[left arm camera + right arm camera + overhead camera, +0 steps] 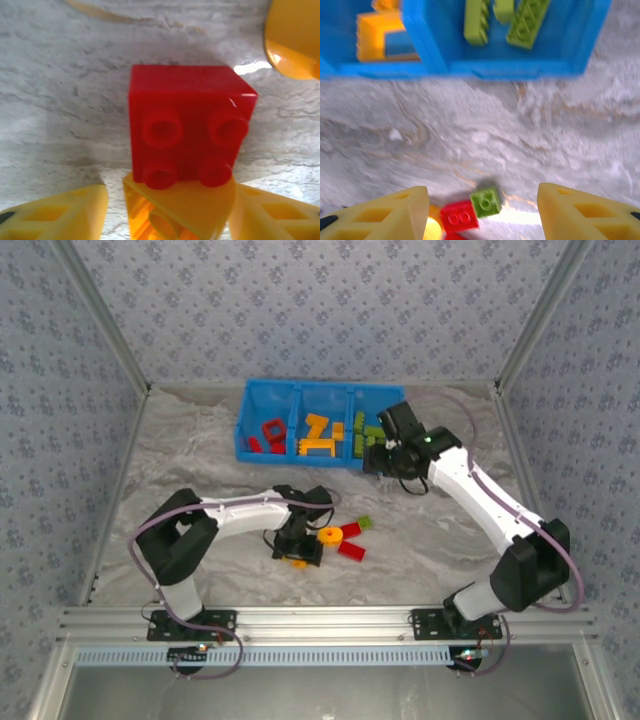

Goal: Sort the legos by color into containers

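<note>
Left gripper (300,548), wide, has an orange brick (190,125) between its fingers, apparently lined up to grab; right gripper (482,195), wide and empty, faces the bin (520,70).

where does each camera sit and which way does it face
top external: high behind the near edge, looking down on the table and bin; left arm and right arm show
left wrist: on the left arm, close above a red brick; left gripper at the bottom
right wrist: on the right arm, facing the bin's near wall and a green brick; right gripper at the bottom
shared: top external and right wrist both show the bin and green brick
</note>
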{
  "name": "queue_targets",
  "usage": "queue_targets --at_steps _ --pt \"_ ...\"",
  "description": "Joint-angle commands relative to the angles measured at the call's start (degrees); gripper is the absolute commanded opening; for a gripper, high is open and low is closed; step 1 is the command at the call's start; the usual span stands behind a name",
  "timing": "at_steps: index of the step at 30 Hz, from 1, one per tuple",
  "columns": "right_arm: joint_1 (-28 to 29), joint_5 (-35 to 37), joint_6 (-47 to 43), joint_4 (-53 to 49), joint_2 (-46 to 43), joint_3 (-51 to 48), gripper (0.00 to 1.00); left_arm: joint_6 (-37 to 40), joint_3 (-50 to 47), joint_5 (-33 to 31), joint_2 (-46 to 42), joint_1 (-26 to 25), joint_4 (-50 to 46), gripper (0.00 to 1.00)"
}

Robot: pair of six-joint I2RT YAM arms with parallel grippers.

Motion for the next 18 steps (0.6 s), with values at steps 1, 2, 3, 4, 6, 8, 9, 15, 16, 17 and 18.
queue_targets --at_steps 1,2,3,4,6,8,9,15,16,17,18 --pt "1.1 -1.3 0.3 0.8 -5.3 -4.5 0.62 -0.2 1.6 1.4 2.0 -0.5 3.3 0.53" --pt "1.4 -2.1 -0.7 1.8 -7.5 -6.9 0.62 -0.1 1.8 1.2 1.8 -0.5 3.2 0.49" --pt "1.5 -2.9 -1.8 2.7 -9.4 -8.5 0.62 0.2 2.2 1.0 1.5 -0.5 2.8 0.46" --pt "1.4 -3.4 -2.7 2.9 -10.8 -9.4 0.62 0.4 2.6 0.7 1.1 -0.5 2.1 0.43" --pt "1.2 -4.4 -4.6 2.6 -12.9 -11.0 0.62 0.8 3.3 -0.2 -0.3 -0.5 -0.1 0.39" --pt "0.8 -5.0 -5.7 1.9 -13.9 -11.6 0.61 1.0 3.9 -0.9 -2.1 -0.5 -2.7 0.37" --pt "0.7 -5.6 -6.1 1.9 -14.5 -11.9 0.61 1.1 4.4 -1.4 -3.3 -0.5 -4.4 0.37" --pt "0.6 -6.8 -5.9 1.9 -15.2 -14.2 0.61 2.4 11.1 -4.7 -9.8 3.7 -12.8 0.37" --pt "0.6 -6.9 -5.5 2.5 -15.3 -14.8 0.61 3.0 12.4 -5.0 -10.2 5.5 -12.4 0.37" --pt "0.6 -7.3 -5.2 3.3 -15.3 -15.3 0.61 3.6 13.7 -5.0 -10.1 7.5 -11.8 0.37" --pt "0.6 -7.6 -4.7 4.2 -15.3 -15.8 0.61 4.5 15.8 -4.9 -9.3 9.7 -10.9 0.37"
